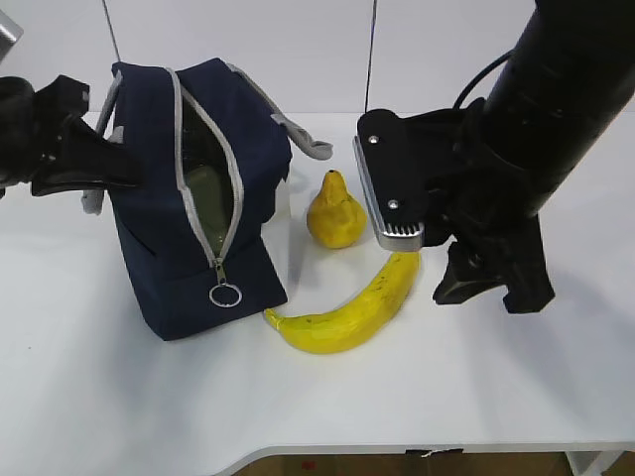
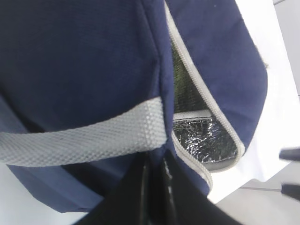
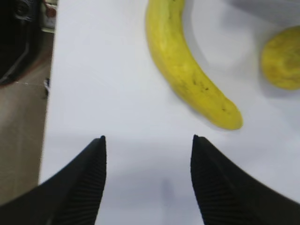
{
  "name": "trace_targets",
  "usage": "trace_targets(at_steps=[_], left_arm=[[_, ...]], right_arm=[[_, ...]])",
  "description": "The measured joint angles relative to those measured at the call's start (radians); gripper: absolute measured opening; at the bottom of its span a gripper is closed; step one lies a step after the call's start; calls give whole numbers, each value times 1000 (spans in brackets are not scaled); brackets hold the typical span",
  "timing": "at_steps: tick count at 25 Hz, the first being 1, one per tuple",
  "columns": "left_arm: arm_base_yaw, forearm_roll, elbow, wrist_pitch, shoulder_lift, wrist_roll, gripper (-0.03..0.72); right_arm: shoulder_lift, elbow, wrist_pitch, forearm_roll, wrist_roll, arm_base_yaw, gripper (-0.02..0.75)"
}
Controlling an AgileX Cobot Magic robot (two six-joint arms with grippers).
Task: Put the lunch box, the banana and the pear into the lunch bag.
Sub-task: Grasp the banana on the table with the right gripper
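The navy lunch bag [image 1: 169, 228] stands at the left, its grey zipper open and its ring pull hanging low. A pale sage-green surface [image 1: 205, 193] shows inside the opening; it looks like the lunch box lid. My left gripper [image 1: 117, 174] is shut on the bag's edge fabric beside a grey webbing handle [image 2: 84, 138], as the left wrist view [image 2: 154, 164] shows. The pear [image 1: 335, 213] stands right of the bag. The banana [image 1: 347, 312] lies in front of it. My right gripper [image 1: 486, 297] is open and empty just right of the banana's far end [image 3: 187, 75]. The pear [image 3: 283, 58] sits at the edge of that view.
The silver foil lining [image 2: 206, 136] shows inside the bag's opening. The white table's front edge [image 1: 327, 451] runs close below the banana. In the right wrist view the table edge [image 3: 49, 93] lies at the left, with floor beyond.
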Motion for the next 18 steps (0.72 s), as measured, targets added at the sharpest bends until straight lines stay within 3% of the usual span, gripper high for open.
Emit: trace_targets(at_steps=[4,12,18], left_arm=[[0,0,0,0,0,0,-1],[0,0,0,-5,0,0,-1],[0,-2,0,-7,0,0,-1]], right_arm=[[28,8,-119,-85,-57,0,456],[172,10,-207,-104,-71,0,457],[225,10,-303,-104,-73,0,567]])
